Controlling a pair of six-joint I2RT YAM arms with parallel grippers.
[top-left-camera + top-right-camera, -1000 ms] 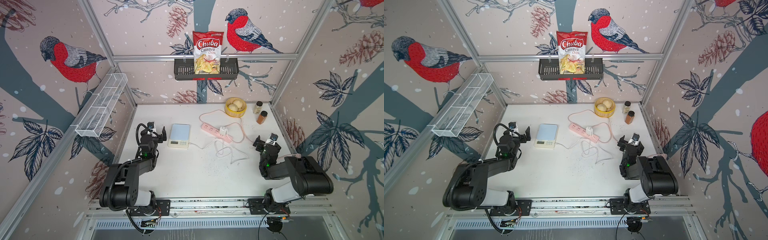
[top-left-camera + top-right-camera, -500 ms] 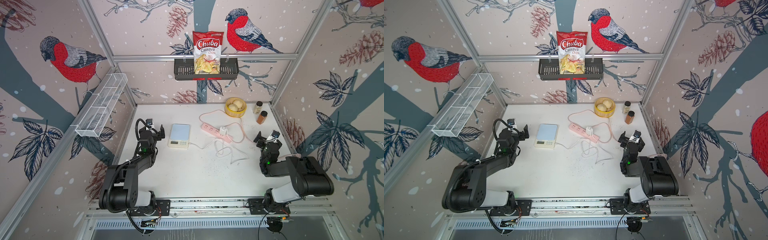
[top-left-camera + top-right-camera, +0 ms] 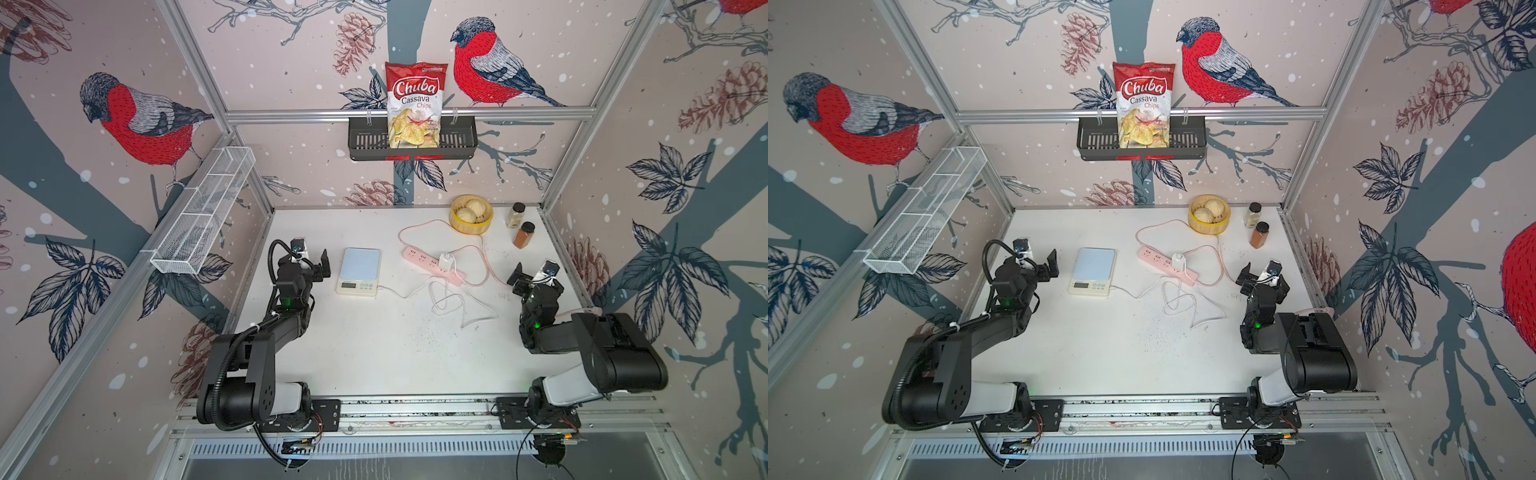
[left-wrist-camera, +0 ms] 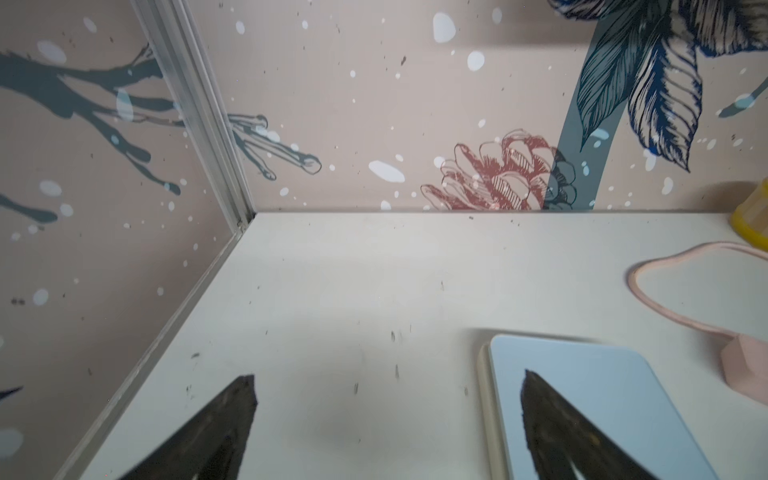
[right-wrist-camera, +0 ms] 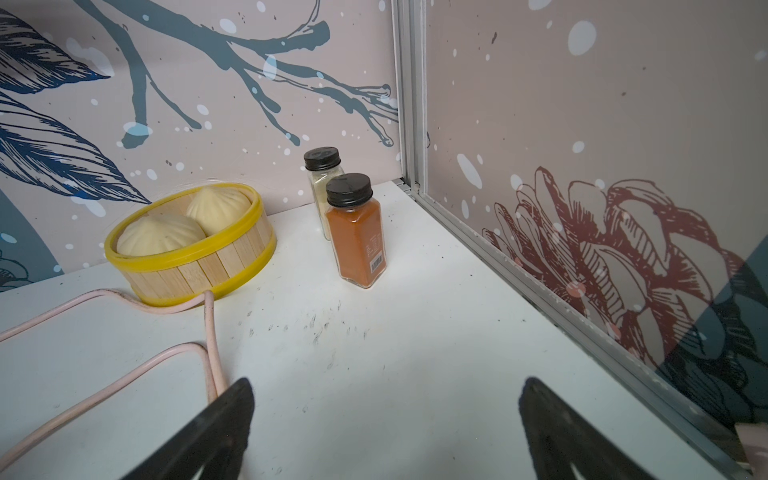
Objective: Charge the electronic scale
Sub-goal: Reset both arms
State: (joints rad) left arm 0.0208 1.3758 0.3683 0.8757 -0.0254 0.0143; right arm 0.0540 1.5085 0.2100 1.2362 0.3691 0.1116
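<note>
Tabletop (image 3: pixel 374 353): white cable (image 3: pixel 399 293) seemingly joins electronic scale (image 3: pixel 360 266), charger (image 3: pixel 446 261); left claw (image 4: pixel 386 376), right claw (image 5: pixel 386 380) spread, empty; next, confirm seating.

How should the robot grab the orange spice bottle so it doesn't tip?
Best by its flat-sided body, below the black cap, likely with the right claw coming level over the open table from the robot's side. The orange spice bottle stands upright; the pale bottle stands just behind it and the wall is near, so that side looks freest.
</note>
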